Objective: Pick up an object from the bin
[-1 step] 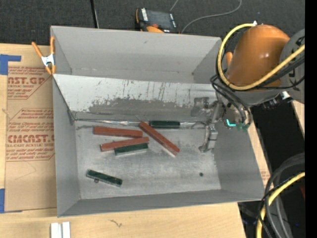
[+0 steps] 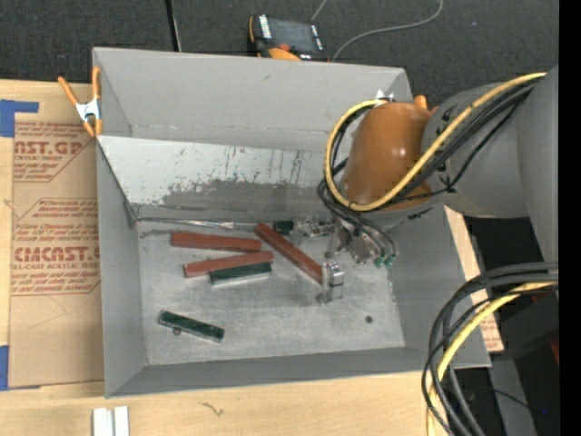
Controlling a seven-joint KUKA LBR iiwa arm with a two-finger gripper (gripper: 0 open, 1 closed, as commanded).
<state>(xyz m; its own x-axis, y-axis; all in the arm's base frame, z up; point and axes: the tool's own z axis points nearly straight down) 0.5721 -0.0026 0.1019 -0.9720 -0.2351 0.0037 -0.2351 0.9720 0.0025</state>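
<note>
Cannot tell claw (image 2: 331,282) open from closed at centre-right, just beside lower end of slanted brown stick (image 2: 289,250) mid-frame; should straddle its narrow width squarely, clear of green stick (image 2: 241,275) at left.

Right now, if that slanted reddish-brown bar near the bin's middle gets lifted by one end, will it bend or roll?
The slanted reddish-brown bar looks straight and flat-sided, so it is probably stiff and unlikely to roll. Being long and thin, it would likely tilt or pivot if gripped at one end.

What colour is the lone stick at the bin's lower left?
The stick is dark green; camera view.
</note>
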